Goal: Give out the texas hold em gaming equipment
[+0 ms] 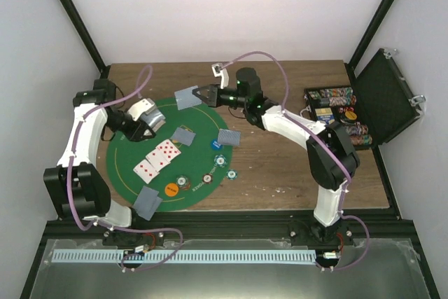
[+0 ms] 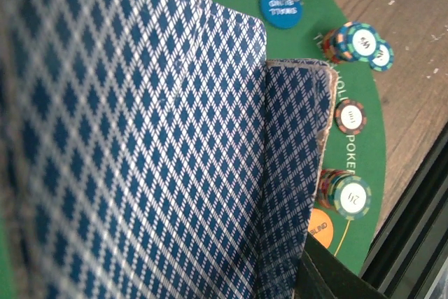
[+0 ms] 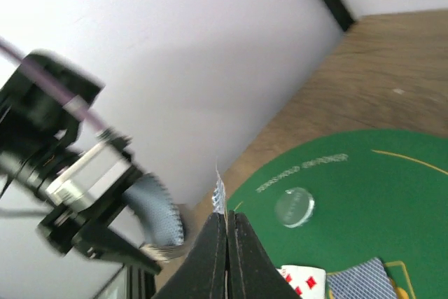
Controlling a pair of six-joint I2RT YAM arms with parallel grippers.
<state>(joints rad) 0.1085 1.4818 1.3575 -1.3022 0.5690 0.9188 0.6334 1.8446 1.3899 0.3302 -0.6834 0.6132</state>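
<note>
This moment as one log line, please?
left claw: shut on blue-patterned card deck | right claw: shut on single card, near green felt mat

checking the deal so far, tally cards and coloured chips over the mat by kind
face-up cards: 3
face-down piles lying on the mat: 3
face-down cards pinched in the right gripper: 1 lot
deck in the left gripper: 1
coloured chip spots, some stacked: 6
total: 14
</note>
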